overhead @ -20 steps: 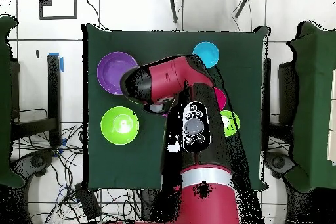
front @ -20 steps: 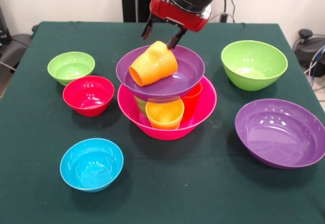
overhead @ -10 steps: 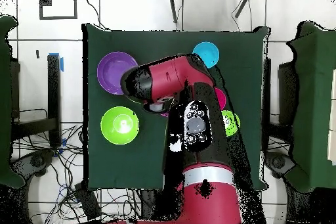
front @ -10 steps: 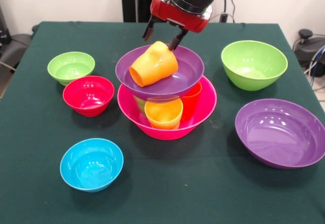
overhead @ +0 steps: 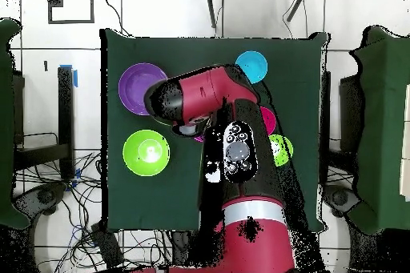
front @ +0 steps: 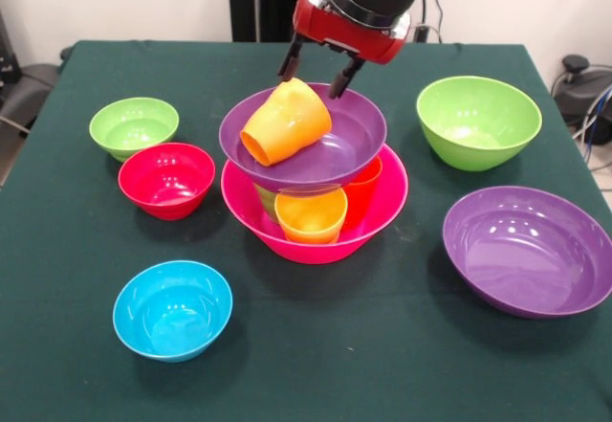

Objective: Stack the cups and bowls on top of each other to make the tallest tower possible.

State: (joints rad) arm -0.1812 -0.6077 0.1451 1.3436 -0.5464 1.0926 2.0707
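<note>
At the middle of the green-clothed table (front: 57, 278) stands the tower (front: 314, 178): a large glossy hot-pink plastic bowl (front: 382, 213) holding three upright tumblers, a yellow-orange one (front: 310, 215) in front, a red-orange one (front: 363, 185) at the right and a green one (front: 265, 195), mostly hidden, at the left. Across their rims rests a wide shallow purple plastic bowl (front: 344, 140), and in it an orange plastic tumbler (front: 285, 121) lies tipped on its side, base toward the camera and a little down. The red and black gripper (front: 319, 66) hangs just above the cup's mouth, its two fingers spread apart and closed on nothing.

The cup looks light, stiff and slick, so it would likely roll or skid inside the smooth bowl; gripping across its stepped upper half seems the surest hold, and a hard push could shift the purple bowl on its three supports.

Around the tower the other bowls sit empty: small light-green (front: 134, 125), red (front: 166, 179), blue (front: 173, 308), medium light-green (front: 478, 121) and a second purple (front: 529, 250).
</note>
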